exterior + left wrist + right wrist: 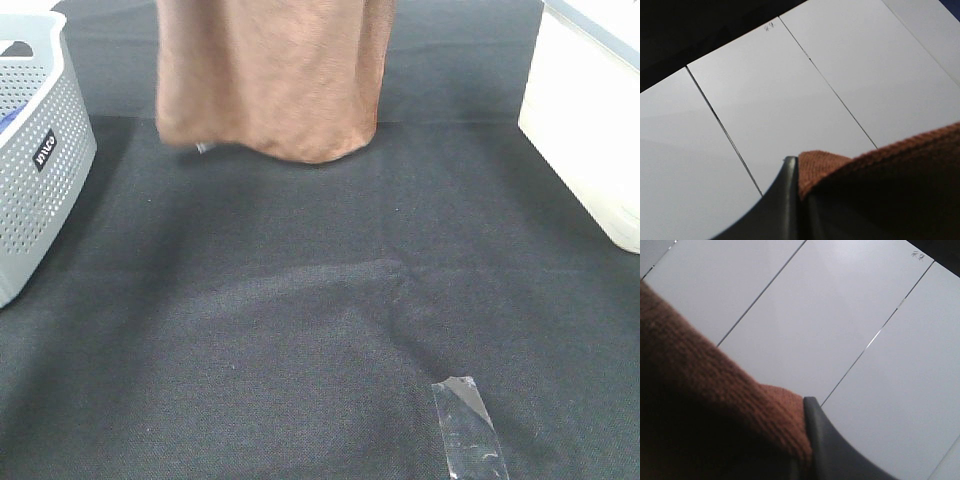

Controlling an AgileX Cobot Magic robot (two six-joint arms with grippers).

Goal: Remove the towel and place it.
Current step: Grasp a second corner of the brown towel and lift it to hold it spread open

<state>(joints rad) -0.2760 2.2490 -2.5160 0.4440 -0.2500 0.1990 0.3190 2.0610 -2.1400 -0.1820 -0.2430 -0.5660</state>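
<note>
**A:** Where's the towel [270,75] at this point?

**B:** It hangs as a brown sheet above the far part of the counter [300,300]. Its lower hem looks to be just clear of the black surface. The small white tag [203,147] dangles at the hem corner nearer the counter's left side.

**A:** And the jaws?

**B:** The high camera doesn't show them, because the towel's top runs out of frame. The wrist cameras do. On the left arm a dark finger [782,200] has the towel's stitched edge tucked against it, and the right arm's finger [825,445] shows the same. The opposing finger is hidden by cloth on both sides. I judge the left jaws and the right jaws both clamped on the top edge, one toward each end.

**A:** Why hold it that way?

**B:** Probably to keep it spread flat rather than bunched, so it can be laid down neatly. Both wrist cameras look upward past the cloth at white panels [790,100], which fits a high, lifted grip.

**A:** Where could it go?

**B:** A grey perforated basket [40,190] sits at the counter's left edge and a white bin [590,130] at its right. The middle of the counter is bare except for a strip of clear tape [468,425] near the front edge. I can't tell which spot is meant.
</note>
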